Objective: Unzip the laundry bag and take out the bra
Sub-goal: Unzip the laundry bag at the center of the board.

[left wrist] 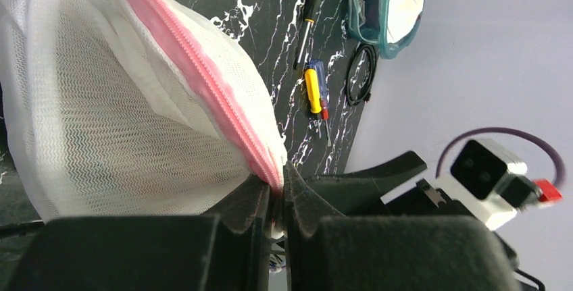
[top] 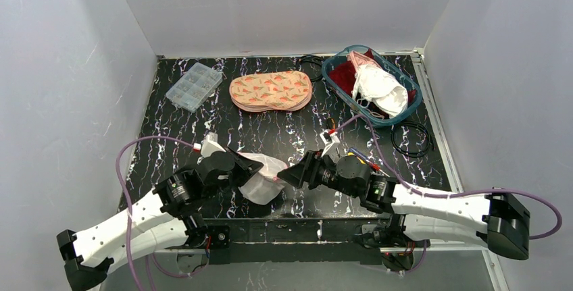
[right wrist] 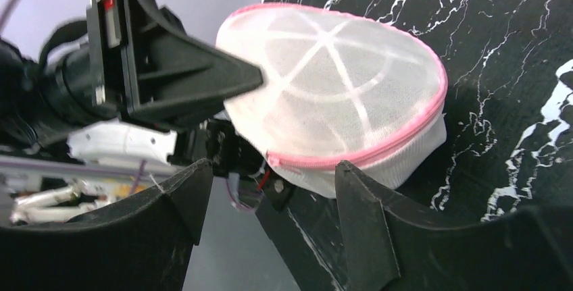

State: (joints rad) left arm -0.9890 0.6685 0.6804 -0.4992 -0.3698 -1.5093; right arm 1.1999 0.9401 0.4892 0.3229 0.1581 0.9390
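- Laundry bag (top: 262, 177): white mesh, pink zipper (left wrist: 203, 88) closed, near front edge of surface (top: 270, 129), between both arms.
- Left pincer (left wrist: 278, 186): clamped on zipper end of bag.
- Right pincer (right wrist: 273, 169): spread wide, facing same zipper end.
- Teal basket (left wrist: 386, 28) at far right: cartoon print inside, lettering unreadable.

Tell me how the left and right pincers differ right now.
The left pincer is shut, while the right pincer is open. The left pincer pinches the pink zipper edge of the white mesh bag; the right pincer holds nothing and stands spread in front of the bag. Both are black and face the bag from opposite sides.
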